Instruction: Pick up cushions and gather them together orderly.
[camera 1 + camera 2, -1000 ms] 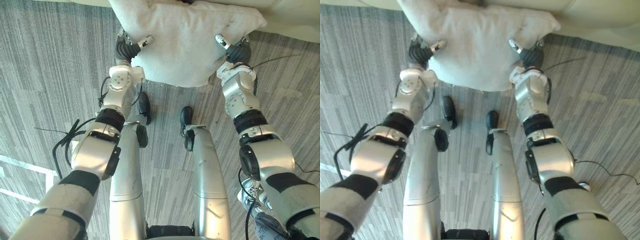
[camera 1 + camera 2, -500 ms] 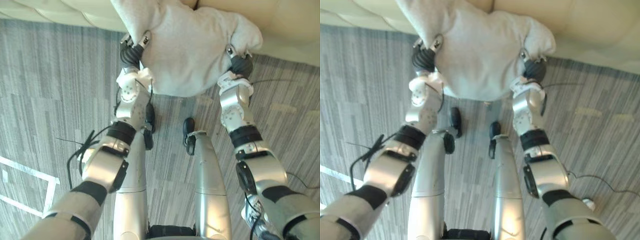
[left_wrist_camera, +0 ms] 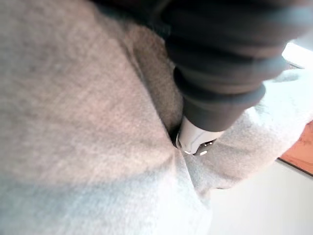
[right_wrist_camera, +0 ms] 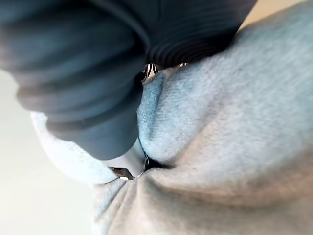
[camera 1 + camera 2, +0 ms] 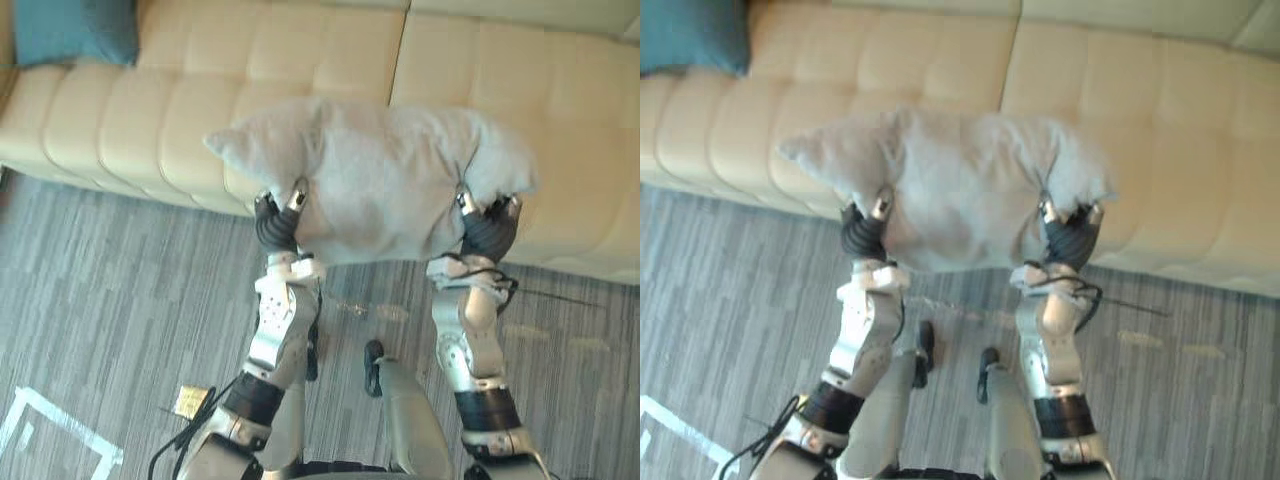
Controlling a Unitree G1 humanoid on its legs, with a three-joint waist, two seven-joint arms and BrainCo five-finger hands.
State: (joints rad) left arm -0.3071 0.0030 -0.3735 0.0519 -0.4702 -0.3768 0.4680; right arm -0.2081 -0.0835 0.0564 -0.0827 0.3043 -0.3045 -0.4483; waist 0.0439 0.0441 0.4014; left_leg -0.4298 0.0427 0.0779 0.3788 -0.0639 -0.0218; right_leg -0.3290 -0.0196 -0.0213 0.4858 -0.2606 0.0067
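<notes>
A soft grey cushion [image 5: 380,180] hangs in the air in front of the cream sofa's seat edge [image 5: 150,150], held by its two ends. My left hand [image 5: 278,222] clamps the cushion's left end, the thumb lying over the fabric. At the other end my right hand [image 5: 487,228] pinches the cloth the same way. In the left wrist view the grey cushion [image 3: 73,122] puckers around the left hand [image 3: 195,139]. The right wrist view shows the cushion [image 4: 234,122] creased where the right hand [image 4: 88,98] digs in. A teal cushion [image 5: 75,30] lies on the sofa's far left.
The long cream sofa [image 5: 1160,120] runs across the whole width ahead of me. Grey striped carpet [image 5: 100,280] lies between me and it. White tape lines [image 5: 50,430] and a small yellow tag [image 5: 190,402] mark the floor at the lower left.
Both hands have closed on the grey cushion's ends and raised it from low by the floor to sofa-seat height. The camera has tilted up, bringing the sofa into view.
</notes>
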